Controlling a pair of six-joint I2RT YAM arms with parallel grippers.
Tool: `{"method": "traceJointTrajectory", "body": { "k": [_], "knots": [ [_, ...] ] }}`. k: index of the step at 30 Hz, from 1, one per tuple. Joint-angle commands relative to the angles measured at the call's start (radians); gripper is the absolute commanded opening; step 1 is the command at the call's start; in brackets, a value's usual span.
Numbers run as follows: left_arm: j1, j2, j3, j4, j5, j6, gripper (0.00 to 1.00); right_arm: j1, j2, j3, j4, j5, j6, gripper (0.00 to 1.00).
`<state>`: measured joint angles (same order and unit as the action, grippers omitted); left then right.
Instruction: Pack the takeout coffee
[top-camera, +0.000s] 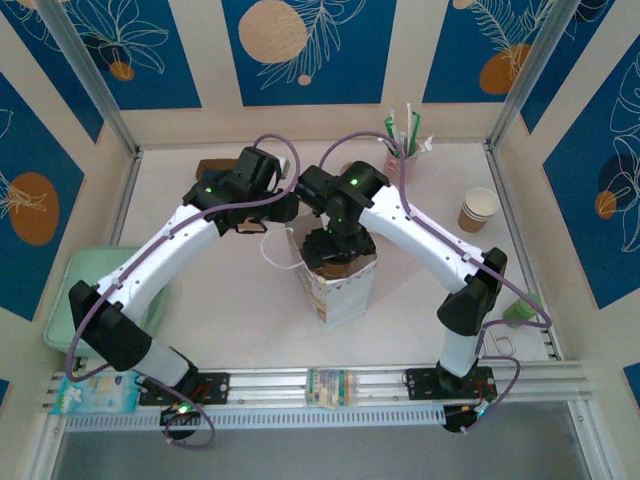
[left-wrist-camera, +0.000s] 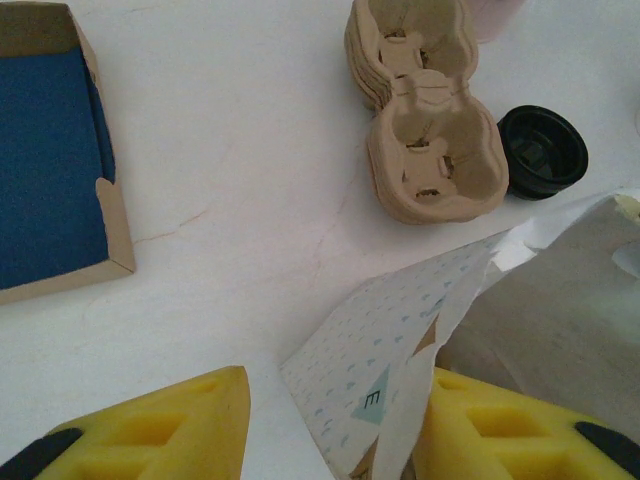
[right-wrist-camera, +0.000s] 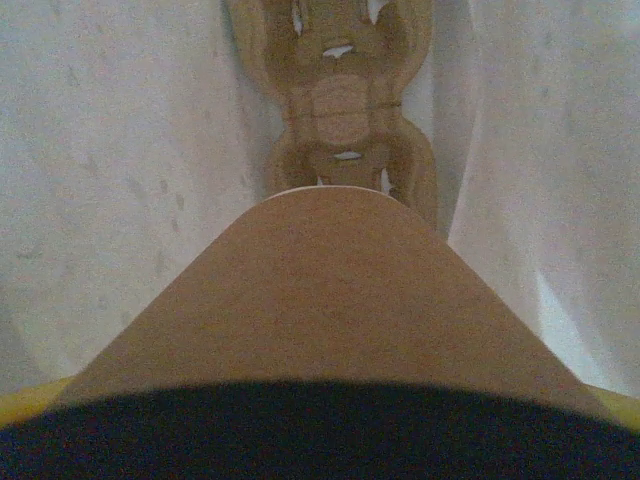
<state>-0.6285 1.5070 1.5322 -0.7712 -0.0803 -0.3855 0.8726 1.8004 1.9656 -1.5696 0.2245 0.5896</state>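
The takeout coffee (right-wrist-camera: 330, 300) is clamped between the widely spread fingers of the right gripper (top-camera: 336, 248), within the walls of the white bag (top-camera: 345, 295). In the right wrist view its long axis is laid from 6 to 12 o'clock, with the lid at 6 and the base pointed at a pulp carrier (right-wrist-camera: 345, 90). The bag rim is straddled by the half-parted left gripper (left-wrist-camera: 335, 400).

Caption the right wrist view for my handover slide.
Takeout coffee held inside the white bag, directly over a pulp cup carrier.
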Motion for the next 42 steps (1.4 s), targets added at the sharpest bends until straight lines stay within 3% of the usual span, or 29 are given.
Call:
{"method": "traceJointTrajectory", "body": {
  "k": [1,5,10,16,25,30,38,42],
  "knots": [
    [0.003,-0.024,-0.003,-0.005,-0.016,0.011,0.46,-0.031,-0.031,-0.048,0.005,-0.011,0.004,0.42],
    [0.003,-0.027,-0.004,-0.008,-0.018,0.013,0.46,-0.022,-0.022,-0.046,-0.016,0.016,0.005,0.41],
    [0.005,-0.027,-0.003,-0.009,-0.024,0.014,0.46,0.008,-0.041,-0.077,0.063,-0.116,-0.039,0.42],
    [0.004,-0.027,-0.001,-0.008,-0.022,0.014,0.46,-0.009,-0.012,-0.074,-0.001,-0.004,-0.012,0.42],
    [0.006,-0.027,-0.003,-0.011,-0.027,0.019,0.46,-0.007,-0.051,-0.115,0.091,-0.118,-0.036,0.42],
    [0.008,-0.033,-0.007,-0.008,-0.027,0.019,0.46,-0.047,-0.032,-0.121,0.031,0.036,0.009,0.41],
    [0.01,-0.033,-0.006,-0.008,-0.026,0.017,0.46,0.044,0.001,-0.102,0.057,-0.044,-0.045,0.41],
    [0.01,-0.032,-0.004,-0.007,-0.024,0.017,0.45,0.036,-0.011,-0.122,0.081,-0.052,-0.05,0.41]
  ]
}}
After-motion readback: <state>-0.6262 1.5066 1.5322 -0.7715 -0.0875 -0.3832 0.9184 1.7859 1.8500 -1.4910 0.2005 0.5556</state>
